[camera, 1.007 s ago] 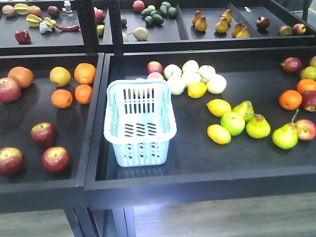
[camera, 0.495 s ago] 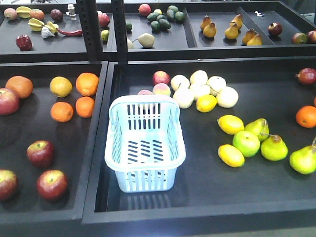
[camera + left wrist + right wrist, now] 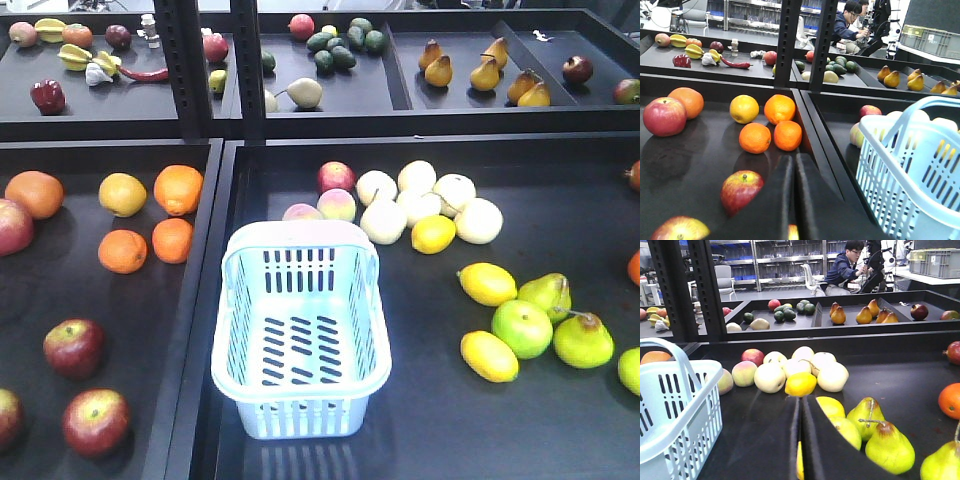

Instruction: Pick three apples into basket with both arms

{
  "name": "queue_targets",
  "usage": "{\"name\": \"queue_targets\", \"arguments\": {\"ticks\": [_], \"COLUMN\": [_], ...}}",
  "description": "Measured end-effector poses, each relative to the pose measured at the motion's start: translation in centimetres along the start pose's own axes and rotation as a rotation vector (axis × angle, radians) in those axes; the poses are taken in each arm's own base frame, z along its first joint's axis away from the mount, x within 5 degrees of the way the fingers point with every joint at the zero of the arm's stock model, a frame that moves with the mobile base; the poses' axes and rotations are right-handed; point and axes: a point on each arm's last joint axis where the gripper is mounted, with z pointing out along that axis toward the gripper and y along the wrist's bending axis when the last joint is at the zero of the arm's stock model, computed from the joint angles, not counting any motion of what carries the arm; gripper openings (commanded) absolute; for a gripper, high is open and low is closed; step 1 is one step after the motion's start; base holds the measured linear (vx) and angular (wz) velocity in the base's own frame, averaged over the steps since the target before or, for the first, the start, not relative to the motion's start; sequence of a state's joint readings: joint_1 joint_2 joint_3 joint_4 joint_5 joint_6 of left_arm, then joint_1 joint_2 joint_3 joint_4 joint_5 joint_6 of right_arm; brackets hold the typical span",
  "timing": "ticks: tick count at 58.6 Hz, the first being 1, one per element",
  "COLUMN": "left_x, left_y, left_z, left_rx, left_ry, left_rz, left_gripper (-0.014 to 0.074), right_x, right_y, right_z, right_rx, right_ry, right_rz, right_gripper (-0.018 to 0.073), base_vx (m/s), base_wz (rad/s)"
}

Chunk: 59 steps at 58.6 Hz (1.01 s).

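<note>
The pale blue basket [image 3: 300,412] stands empty at the left end of the right tray. Three dark red apples lie in the left tray: one [image 3: 73,347], one [image 3: 95,422] and one cut off by the frame's edge [image 3: 6,416]. In the left wrist view my left gripper [image 3: 792,159] is shut and empty over the left tray, with an apple [image 3: 741,190] just to its left and the basket [image 3: 910,165] to its right. My right gripper [image 3: 801,401] is also shut and empty, over the right tray between the basket [image 3: 675,405] and the pears [image 3: 887,447]. Neither arm appears in the front view.
Oranges [image 3: 172,240] and a large red apple [image 3: 12,226] lie further back in the left tray. Pale round fruits [image 3: 420,205], lemons [image 3: 488,283] and green pears [image 3: 582,340] fill the right tray. A raised divider [image 3: 205,300] separates the trays. Black shelf posts [image 3: 190,70] stand behind.
The whole front view has shifted: basket and fruit have slid down and to the right in the frame and look larger. Nothing on the trays has changed place relative to the rest.
</note>
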State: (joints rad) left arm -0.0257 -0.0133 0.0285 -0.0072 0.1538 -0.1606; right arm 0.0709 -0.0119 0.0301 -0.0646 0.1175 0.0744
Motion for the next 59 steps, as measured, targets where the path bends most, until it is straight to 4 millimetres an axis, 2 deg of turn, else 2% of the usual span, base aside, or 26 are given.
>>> {"name": "queue_targets", "arguments": {"ticks": [59], "left_x": [0.0], "left_y": [0.0], "left_z": [0.0], "left_rx": [0.0], "left_ry": [0.0], "left_rz": [0.0], "left_gripper": [-0.0006], "right_x": [0.0], "right_y": [0.0], "right_z": [0.0], "right_rx": [0.0], "right_ry": [0.0], "right_rz": [0.0], "right_gripper": [-0.0009], "base_vx": [0.05], "base_wz": [0.01]}}
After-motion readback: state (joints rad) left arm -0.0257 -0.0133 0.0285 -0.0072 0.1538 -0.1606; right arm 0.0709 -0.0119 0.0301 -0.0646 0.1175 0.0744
